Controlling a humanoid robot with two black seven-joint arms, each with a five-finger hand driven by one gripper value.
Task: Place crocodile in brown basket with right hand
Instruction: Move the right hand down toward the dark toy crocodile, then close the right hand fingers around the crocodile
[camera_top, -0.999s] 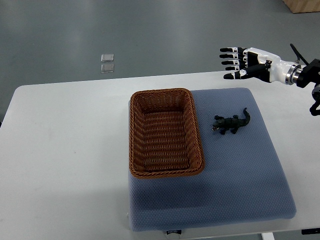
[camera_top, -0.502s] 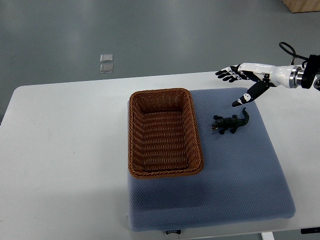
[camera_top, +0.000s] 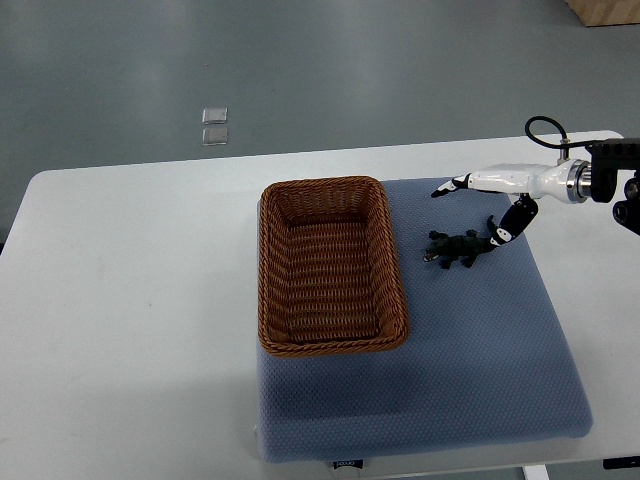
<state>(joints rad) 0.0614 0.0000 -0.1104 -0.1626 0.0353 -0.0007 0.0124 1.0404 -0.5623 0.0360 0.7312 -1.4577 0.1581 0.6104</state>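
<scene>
Top view: the right robot hand (camera_top: 500, 183) comes in from the right edge and hangs over the small dark green toy crocodile (camera_top: 458, 248). It is spread wide and holds nothing. The fingers (camera_top: 445, 189) reach out flat above the toy and the thumb (camera_top: 505, 230) hangs down by the tail. I cannot tell whether the thumb is touching the tail.

The crocodile lies on the blue-grey mesh pad (camera_top: 470, 360), just beside the right wall of the brown woven rectangular basket (camera_top: 268, 270) but apart from it, in the right half of the white surface (camera_top: 130, 300) and nearer the far edge. The basket is empty.

The step is the reach and grasp. I'd bring the robot hand lower and centre it over the body, not the tail. The toy is thin and light, so a tail pinch would likely let it swing or slip. Close fingers and thumb across the middle, then lift clear of the basket rim before moving over.

Against the earlier frames, the robot hand has dropped and come in from the far right corner, and the thumb is now down at the tail. The crocodile and basket have not moved.
</scene>
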